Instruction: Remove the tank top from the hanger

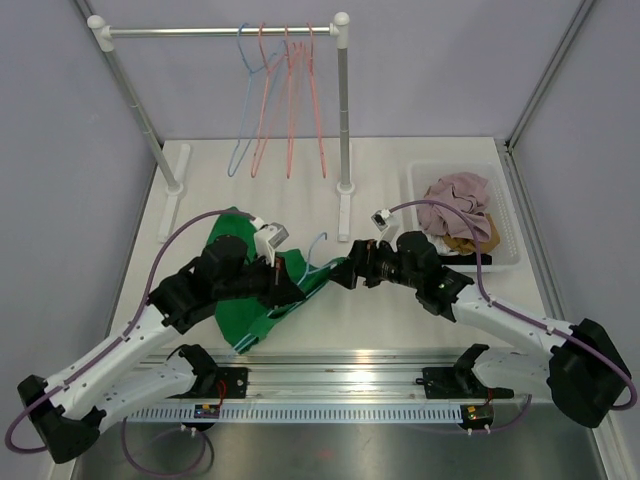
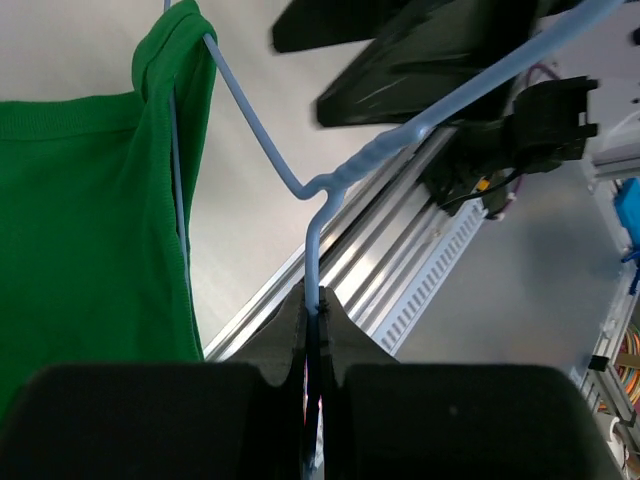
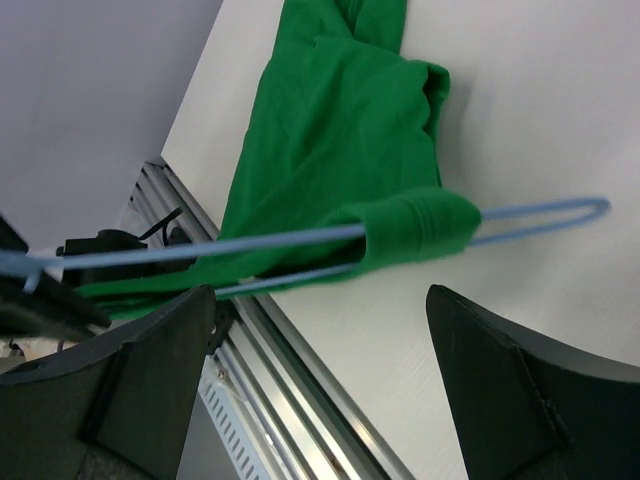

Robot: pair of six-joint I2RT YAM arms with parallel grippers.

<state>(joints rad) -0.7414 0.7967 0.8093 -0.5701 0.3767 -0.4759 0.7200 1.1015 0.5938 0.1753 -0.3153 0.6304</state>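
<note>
While the left gripper [image 2: 315, 300] is clamping the light-blue wire hanger [image 2: 300, 185], the wide-open right gripper [image 3: 320, 300] is facing the strap [image 3: 415, 225] of the green fabric tank top [image 3: 340, 150], centre frame; catching wire too risks jamming.

A white clothes rack [image 1: 200, 31] stands at the back of the worktop [image 1: 400, 310], with one blue and several pink bare hangers [image 1: 290, 100] on its bar. To its right, a white bin [image 1: 417, 190] holds a crumpled mauve garment [image 1: 462, 198] over something tan.
</note>
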